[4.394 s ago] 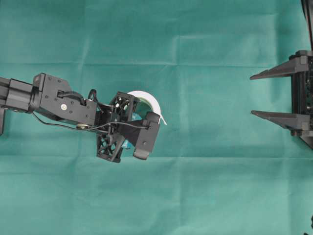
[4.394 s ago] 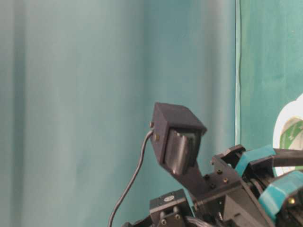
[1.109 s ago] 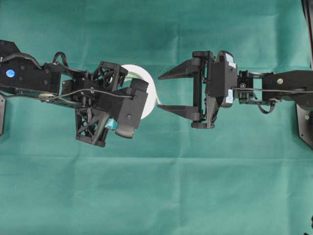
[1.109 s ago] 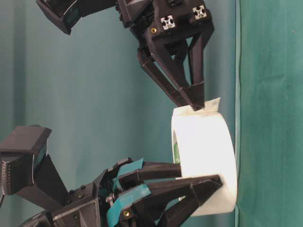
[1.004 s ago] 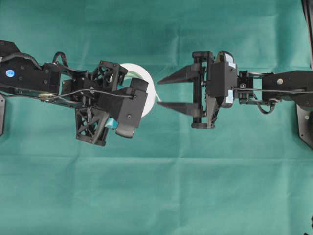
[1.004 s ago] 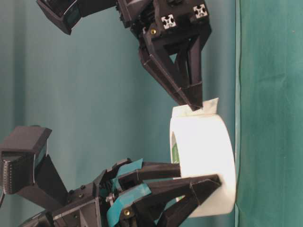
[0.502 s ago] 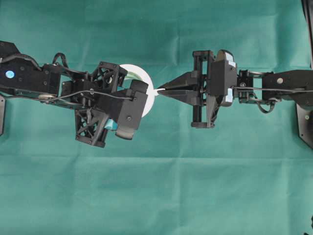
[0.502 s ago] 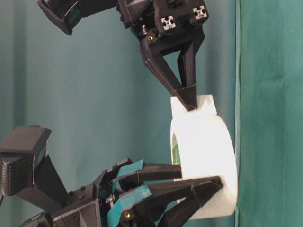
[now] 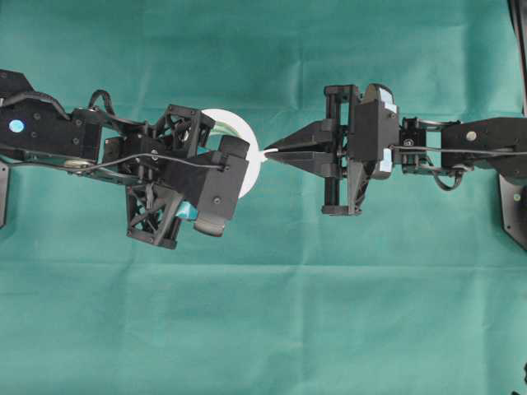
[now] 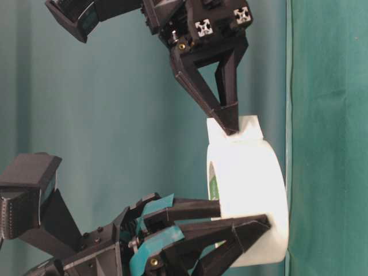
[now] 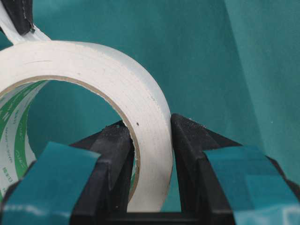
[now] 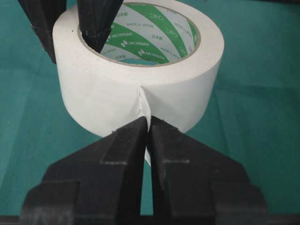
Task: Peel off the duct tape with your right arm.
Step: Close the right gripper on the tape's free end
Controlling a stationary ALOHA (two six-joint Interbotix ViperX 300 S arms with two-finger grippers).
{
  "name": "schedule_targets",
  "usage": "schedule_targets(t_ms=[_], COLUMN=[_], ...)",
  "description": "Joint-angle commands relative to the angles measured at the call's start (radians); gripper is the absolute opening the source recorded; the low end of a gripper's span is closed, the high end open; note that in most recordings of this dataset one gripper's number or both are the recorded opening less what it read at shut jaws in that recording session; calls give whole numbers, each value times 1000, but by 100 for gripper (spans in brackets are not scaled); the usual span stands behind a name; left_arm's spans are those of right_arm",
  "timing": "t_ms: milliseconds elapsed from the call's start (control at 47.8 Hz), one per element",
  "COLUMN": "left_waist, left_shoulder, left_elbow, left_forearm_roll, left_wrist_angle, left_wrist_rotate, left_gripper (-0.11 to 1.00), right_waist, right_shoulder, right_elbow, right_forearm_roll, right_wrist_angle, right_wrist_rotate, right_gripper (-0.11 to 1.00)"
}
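Green cloth (image 9: 329, 329): covers the whole tabletop.

Right arm (image 9: 461, 152): reaches in from the right edge.

Duct tape (image 9: 239, 136): white roll, left of centre, nearer the far edge; left gripper (image 11: 150, 140) grips its wall, one finger inside the core, one outside.

Right gripper (image 9: 270, 154): clenched on the tape's loose end tab (image 10: 246, 127).

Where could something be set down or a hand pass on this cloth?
Free: the green cloth below both arms and the strip above them. Crowded: the middle band, where the left gripper holds the duct tape and the right gripper pinches its tab.
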Motion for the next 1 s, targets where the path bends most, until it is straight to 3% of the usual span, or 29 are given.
schedule_targets(t_ms=[0,795,983], left_waist=[-5,-5,-35], left_shoulder=[-26,-25,-26], left_elbow=[-31,-34,-29], left_forearm_roll=[2,2,2], left_wrist_angle=[-5,-8,-9], left_wrist_rotate=[5,6,46], left_gripper=[22,22,22], right_waist=[6,21,20], right_shoulder=[-9,20,20], right_elbow=[-20,-37,-32], right_forearm_roll=[3,2,3], right_wrist_angle=[-9,-44,-44], right_wrist_rotate=[2,2,2], right_gripper=[-9,-9,-9])
